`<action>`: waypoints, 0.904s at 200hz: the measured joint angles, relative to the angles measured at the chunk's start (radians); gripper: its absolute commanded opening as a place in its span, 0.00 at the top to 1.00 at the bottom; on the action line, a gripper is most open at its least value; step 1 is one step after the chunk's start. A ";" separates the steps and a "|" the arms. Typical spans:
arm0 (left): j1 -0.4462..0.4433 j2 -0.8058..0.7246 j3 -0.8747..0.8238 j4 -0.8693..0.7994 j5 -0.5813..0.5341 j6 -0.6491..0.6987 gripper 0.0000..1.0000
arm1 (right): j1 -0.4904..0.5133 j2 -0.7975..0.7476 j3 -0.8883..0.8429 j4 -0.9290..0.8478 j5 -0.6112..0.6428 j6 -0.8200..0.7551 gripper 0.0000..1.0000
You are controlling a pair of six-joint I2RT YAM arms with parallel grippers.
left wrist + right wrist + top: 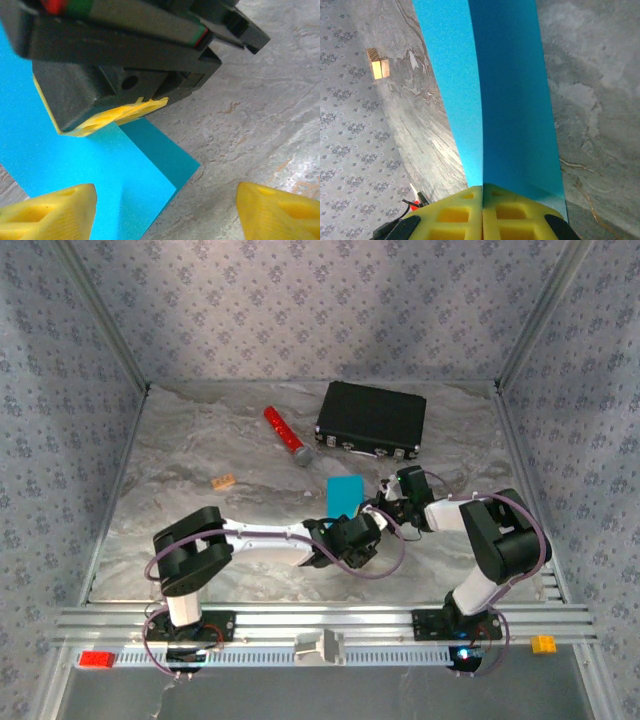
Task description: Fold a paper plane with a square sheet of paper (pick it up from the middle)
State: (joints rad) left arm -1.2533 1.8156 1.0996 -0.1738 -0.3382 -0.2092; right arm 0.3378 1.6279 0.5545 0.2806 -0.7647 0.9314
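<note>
- From where I stand, the blue paper (495,100) is in the right gripper (482,192), whose yellow fingers (455,215) are pressed flat together on its near edge, so that one is clamped on the sheet.
- The sheet sits near the middle of the table (200,440), between the two arms and just in front of the black case (372,420). It bends along a line running away from the fingers, with one flap to each side.
- I take this for an early fold, the centre crease. I can't tell if the crease is pressed sharp or only curved.
- The left gripper (166,200) hangs just beside the paper with its yellow tips spread wide and the paper's folded edge showing between them.
- The next move, I'd say, falls to the left one: come in on a free corner or flap without knocking the other gripper, which is very close, and hold it square while the crease is set.
- The case is the one container here. Its lid is shut, so I can't see what is inside.
- A red tube (287,435) and a small wooden block (224,481) lie loose on the table, apart from the paper.
</note>
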 measured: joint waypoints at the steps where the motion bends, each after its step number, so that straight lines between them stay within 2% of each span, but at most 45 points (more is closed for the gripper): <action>1: 0.000 0.000 0.001 0.000 -0.001 -0.001 0.32 | 0.000 0.000 0.000 0.000 0.000 0.000 0.92; 21: -0.004 0.011 0.009 -0.012 -0.022 0.006 0.38 | 0.000 0.000 0.000 0.000 0.000 0.000 0.92; 62: -0.005 0.012 0.009 -0.019 -0.047 0.011 0.61 | -0.001 0.000 0.000 0.000 0.000 0.000 0.91; 141: -0.006 0.012 0.007 -0.018 -0.052 0.010 0.95 | -0.005 0.000 0.000 0.000 0.000 0.003 0.87; 158: -0.003 0.011 0.003 -0.011 -0.039 0.001 1.00 | -0.008 -0.003 0.000 -0.003 0.000 0.003 0.84; 181: 0.013 -0.001 -0.019 0.006 0.018 -0.017 1.00 | -0.018 -0.024 0.000 -0.014 0.005 0.003 0.81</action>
State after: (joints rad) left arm -1.2404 1.8149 1.0805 -0.1680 -0.3206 -0.2264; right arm 0.3202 1.6039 0.5545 0.2661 -0.7601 0.9344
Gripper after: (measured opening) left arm 0.046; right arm 0.174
